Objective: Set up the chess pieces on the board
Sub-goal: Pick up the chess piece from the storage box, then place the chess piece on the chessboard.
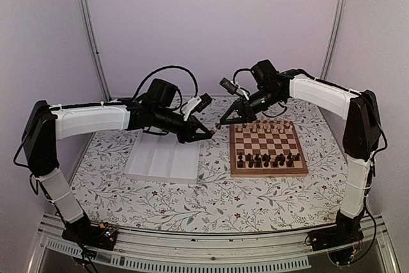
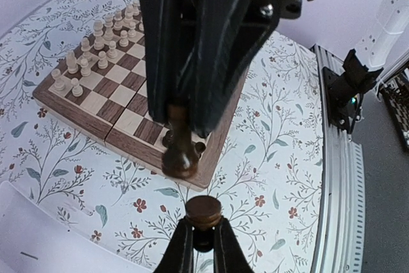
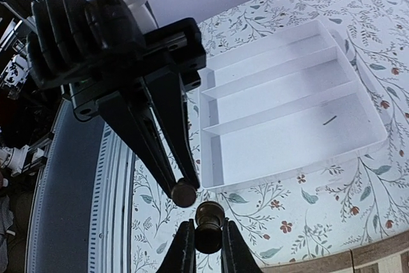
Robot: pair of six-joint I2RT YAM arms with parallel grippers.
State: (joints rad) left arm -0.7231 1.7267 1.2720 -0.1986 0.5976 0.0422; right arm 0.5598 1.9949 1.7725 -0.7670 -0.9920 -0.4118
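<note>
- Both arms reach inward; the left gripper (image 2: 203,225) and right gripper (image 3: 208,228) meet tip to tip in the air, over the flowered cloth (image 1: 192,199) between the white tray (image 1: 163,161) and the board (image 1: 268,172)
- Left fingers drawn tight, pinching a brown-based piece (image 2: 203,210) at the very tips; only its round end shows
- Right fingers narrow, closed against a knobbed piece (image 3: 209,214), dark and glossy, jutting beyond the tips
- The two bits sit just beside each other; cannot tell whether they touch, or whether they are two men or two ends of one
- Board lies flat on the cloth, right of the tray and apart from it
- Dark chess pieces (image 1: 268,158) stand on the rows nearest the arm bases; pale pieces (image 1: 262,128) on the far rows; middle squares bare
- Tray has three long compartments
</note>
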